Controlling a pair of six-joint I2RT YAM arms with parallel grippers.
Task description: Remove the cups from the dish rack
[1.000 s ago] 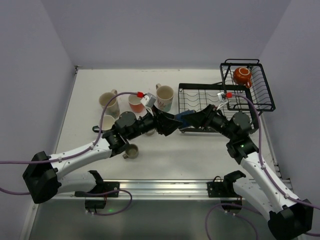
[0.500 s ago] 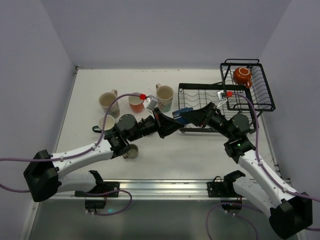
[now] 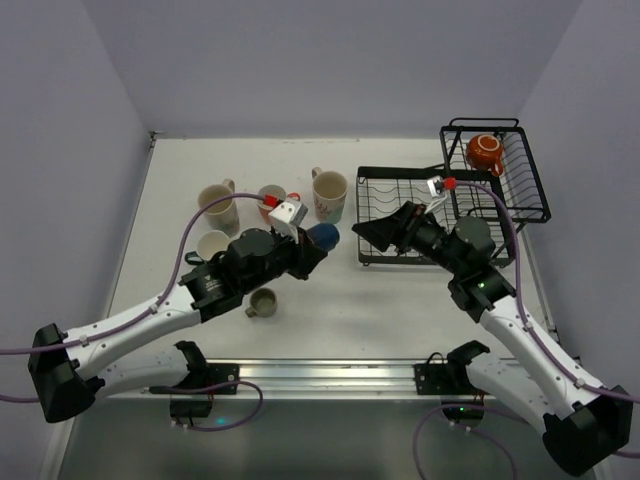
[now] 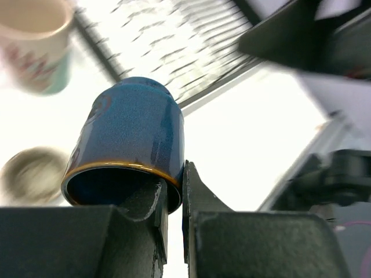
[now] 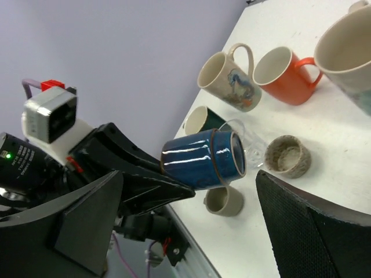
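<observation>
Item: blue cup (image 3: 322, 236), held off the table (image 3: 380, 300) at mid-frame in the overhead view, between the patterned cream mug (image 3: 329, 192) and the near left corner of the dish rack (image 3: 362, 215). Holder: the left gripper (image 4: 173, 200), jaws pressed together on the cup's wall at the rim, one finger inside the mouth and one outside. Orientation: in the left wrist view the mouth faces the bottom of the frame, toward the camera, with the domed base pointing up and away, so the long axis runs in line with the fingers. In the right wrist view the cup lies nearly level, long axis left to right. Right gripper (image 3: 372, 230): spread wide, holding nothing, just right of the blue cup over the rack's flat tray (image 3: 400, 190); its fingers (image 5: 87, 226) frame the lower corners of its own view. Containers: the raised basket (image 3: 525, 185) at upper right holds one orange-red cup (image 3: 485, 152). On the table at left: cream mug (image 3: 217, 199), orange-red mug (image 3: 270, 204), dark teal cup (image 3: 212, 244) with a pale interior, small beige cup (image 3: 262, 301). Seen only from the right wrist: a clear glass (image 5: 246, 139). Seen from both wrists: a speckled beige cup (image 5: 288, 155). Both are hidden under the left arm overhead. The pinch on the rim shows only in the left wrist view.
</observation>
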